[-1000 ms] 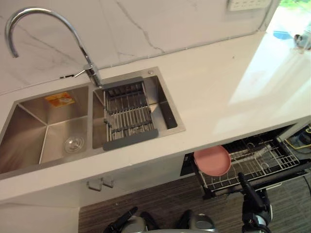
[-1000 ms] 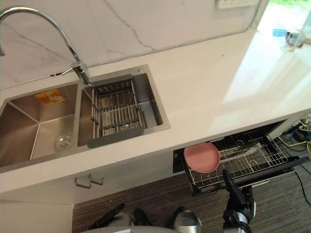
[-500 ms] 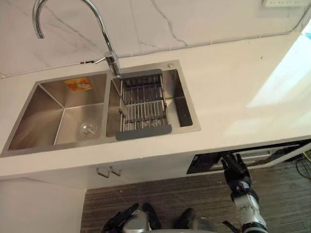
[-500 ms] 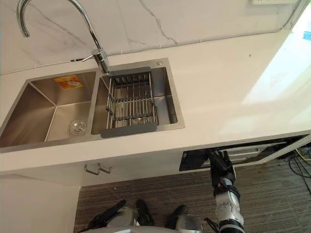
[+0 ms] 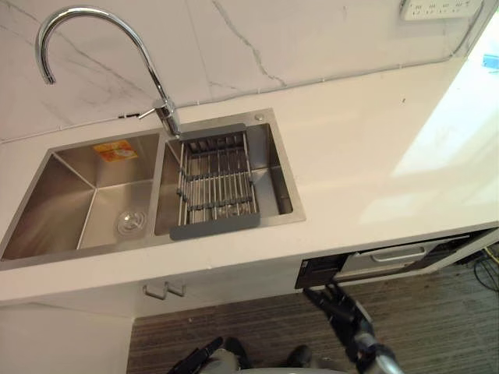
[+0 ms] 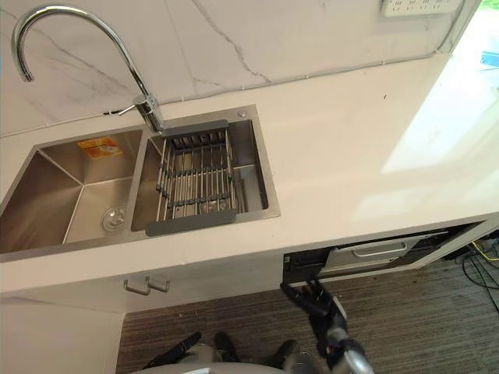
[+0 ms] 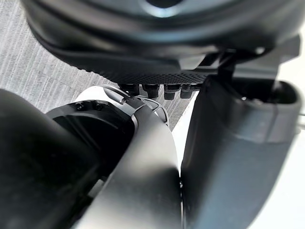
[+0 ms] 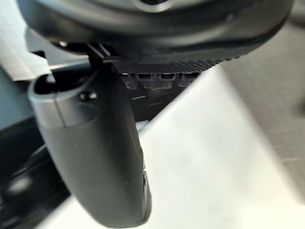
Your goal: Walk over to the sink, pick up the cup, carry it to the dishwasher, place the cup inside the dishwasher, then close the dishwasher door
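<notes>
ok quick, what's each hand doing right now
left hand: open, holding nothing
right hand: open, fingers spread, holding nothing

Countertop: plain white. Backsplash: white marble, thin grey veins. Sink: brushed silver steel; orange-yellow sticker on left basin wall. Faucet: mirror chrome. Drain rack: steel bars, dark grey frame. Floor: grey-brown, striped. Right hand: black. Dishwasher door: silver-grey.
</notes>
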Robot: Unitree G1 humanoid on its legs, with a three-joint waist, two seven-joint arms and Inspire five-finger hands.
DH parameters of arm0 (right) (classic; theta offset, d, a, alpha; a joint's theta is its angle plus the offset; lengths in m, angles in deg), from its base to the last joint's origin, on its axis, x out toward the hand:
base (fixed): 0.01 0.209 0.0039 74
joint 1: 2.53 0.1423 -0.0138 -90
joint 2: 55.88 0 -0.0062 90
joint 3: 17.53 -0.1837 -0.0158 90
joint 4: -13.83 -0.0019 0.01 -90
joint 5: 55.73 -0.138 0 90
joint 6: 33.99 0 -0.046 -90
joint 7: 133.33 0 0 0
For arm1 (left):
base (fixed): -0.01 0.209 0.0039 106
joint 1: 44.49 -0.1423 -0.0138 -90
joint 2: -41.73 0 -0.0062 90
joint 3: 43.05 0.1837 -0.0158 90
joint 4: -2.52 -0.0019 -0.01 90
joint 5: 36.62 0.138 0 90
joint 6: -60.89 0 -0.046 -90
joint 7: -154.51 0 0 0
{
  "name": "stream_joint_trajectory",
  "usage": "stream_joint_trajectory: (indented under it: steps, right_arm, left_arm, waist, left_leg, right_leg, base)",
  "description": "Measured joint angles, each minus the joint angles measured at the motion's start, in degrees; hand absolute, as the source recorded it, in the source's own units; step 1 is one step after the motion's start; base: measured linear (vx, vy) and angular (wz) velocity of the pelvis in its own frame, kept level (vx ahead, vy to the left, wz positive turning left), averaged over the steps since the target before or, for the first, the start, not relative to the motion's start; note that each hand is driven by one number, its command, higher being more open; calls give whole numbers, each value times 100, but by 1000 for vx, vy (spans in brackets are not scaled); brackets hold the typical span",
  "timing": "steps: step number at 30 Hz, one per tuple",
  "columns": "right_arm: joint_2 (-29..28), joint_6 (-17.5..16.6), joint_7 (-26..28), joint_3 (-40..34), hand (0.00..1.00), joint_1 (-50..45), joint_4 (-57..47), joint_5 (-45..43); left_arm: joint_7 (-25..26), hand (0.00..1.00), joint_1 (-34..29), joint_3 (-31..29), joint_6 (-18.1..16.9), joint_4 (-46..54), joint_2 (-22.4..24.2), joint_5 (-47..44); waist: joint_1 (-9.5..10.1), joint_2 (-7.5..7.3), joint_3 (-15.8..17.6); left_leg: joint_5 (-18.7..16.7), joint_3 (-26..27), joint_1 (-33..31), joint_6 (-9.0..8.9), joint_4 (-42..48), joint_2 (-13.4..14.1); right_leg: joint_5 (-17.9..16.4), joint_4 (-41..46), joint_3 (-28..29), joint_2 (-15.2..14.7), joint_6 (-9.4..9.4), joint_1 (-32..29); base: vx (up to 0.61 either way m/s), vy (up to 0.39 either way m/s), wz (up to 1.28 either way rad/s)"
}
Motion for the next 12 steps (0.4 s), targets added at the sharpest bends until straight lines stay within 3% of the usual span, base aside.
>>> stream_joint_trajectory:
  steps: [2, 5, 6, 8, 9, 10, 12]
  right_arm:
    - [-25, -206, -147, -475, 100, -20, 176, 116]
    - [71, -367, -314, -904, 100, -27, 517, 197]
    - [72, -372, -443, -1014, 100, -50, 705, 309]
    - [87, -364, -606, -1122, 100, -75, 1075, 359]
    - [57, -331, -715, -1214, 100, -42, 1325, 368]
    - [-8, -298, -764, -1243, 100, -36, 1458, 369]
    - [-209, -237, -878, -1286, 100, -7, 1577, 364]
  left_arm:
    - [-149, 100, 59, 30, 106, -158, -125, -3]
    - [-218, 100, 131, 216, 283, -272, -299, -8]
    - [-305, 100, 126, 266, 375, -307, -448, -13]
    - [-325, 100, 165, 449, 461, -312, -585, -20]
    - [-318, 100, 209, 549, 502, -327, -638, -20]
    - [-315, 100, 253, 611, 507, -326, -669, 0]
    - [-315, 100, 389, 647, 513, -333, -757, 181]
  waist:
    - [-101, -141, -35]
    - [-258, -249, -26]
    - [-341, -394, -37]
    - [-424, -469, -62]
    - [-502, -397, -60]
    - [-538, -331, -54]
    - [-551, -416, 5]
  left_leg:
    - [-84, -16, 56, 5, -188, -252]
    - [-150, -170, 242, 45, -325, -482]
    - [-163, -313, 370, 59, -389, -606]
    - [-181, -597, 512, 124, -437, -641]
    - [-181, -814, 541, 172, -437, -561]
    - [-195, -965, 508, 159, -408, -471]
    - [-177, -1265, 438, 71, -380, -417]
  right_leg:
    - [-439, 1101, 93, -590, 108, -350]
    - [-491, 2539, 638, -1204, 122, -729]
    - [-447, 3010, 1011, -1417, 155, -849]
    - [-239, 3445, 1448, -1463, 144, -904]
    - [-303, 3532, 1714, -1381, 226, -1017]
    - [-544, 3082, 1899, -1180, 349, -1020]
    - [-435, 1799, 2391, -898, 408, -1074]
  base:
    - [150, 135, 9]
    - [90, 121, 35]
    - [109, 96, 60]
    - [141, 59, 74]
    - [148, -5, 79]
    - [143, -34, 97]
    - [74, -43, 71]
